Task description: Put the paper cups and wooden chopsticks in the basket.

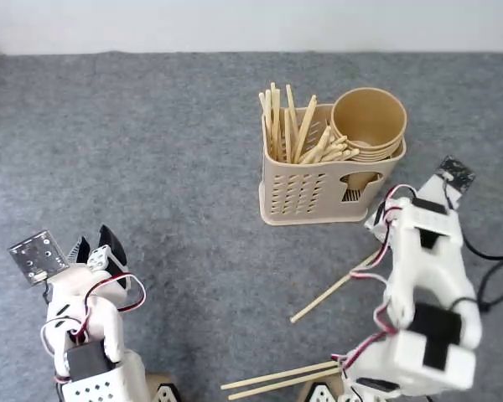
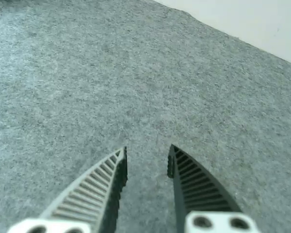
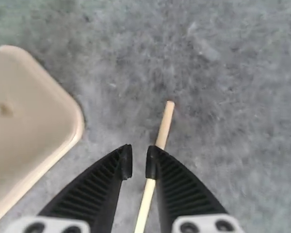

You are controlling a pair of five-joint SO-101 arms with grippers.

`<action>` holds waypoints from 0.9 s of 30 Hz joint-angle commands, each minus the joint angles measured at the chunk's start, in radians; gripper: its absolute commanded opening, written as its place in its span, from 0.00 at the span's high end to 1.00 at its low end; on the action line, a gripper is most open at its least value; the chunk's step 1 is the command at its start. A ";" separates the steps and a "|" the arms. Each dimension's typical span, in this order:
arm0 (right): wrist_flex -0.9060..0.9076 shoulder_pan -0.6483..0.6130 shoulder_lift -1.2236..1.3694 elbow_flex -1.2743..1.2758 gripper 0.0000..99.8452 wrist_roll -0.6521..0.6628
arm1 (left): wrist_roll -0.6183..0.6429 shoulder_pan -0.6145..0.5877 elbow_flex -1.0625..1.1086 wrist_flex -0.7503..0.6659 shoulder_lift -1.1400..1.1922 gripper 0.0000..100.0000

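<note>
The beige slotted basket [image 1: 318, 188] stands at the table's middle and holds several wooden chopsticks [image 1: 289, 126] and stacked paper cups [image 1: 369, 121]. One loose chopstick [image 1: 335, 289] lies slanted on the carpet in front of the basket. Its far end [image 3: 164, 121] pokes out past my right gripper [image 3: 138, 162], which hangs low over it. The jaws stand slightly open, with the stick passing under the right finger's tip. Two more chopsticks [image 1: 277, 378] lie near the front edge. At the front left, my left gripper [image 2: 146, 160] is open over bare carpet.
A rounded corner of the basket [image 3: 29, 121] sits close beside my right gripper. The right arm [image 1: 423, 276] stands right of the basket. Grey carpet [image 1: 151, 151] covers the table, with open room on the left half.
</note>
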 commanded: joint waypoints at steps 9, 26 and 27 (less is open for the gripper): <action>0.105 -0.004 0.016 -0.124 0.94 -0.011 | -0.008 0.006 -0.010 0.003 -0.020 0.86; 0.318 -0.013 -0.110 -0.180 0.88 -0.084 | -0.008 0.008 -0.010 0.003 -0.020 0.86; 0.318 -0.018 -0.110 -0.178 0.86 -0.084 | -0.008 0.008 -0.010 0.003 -0.020 0.86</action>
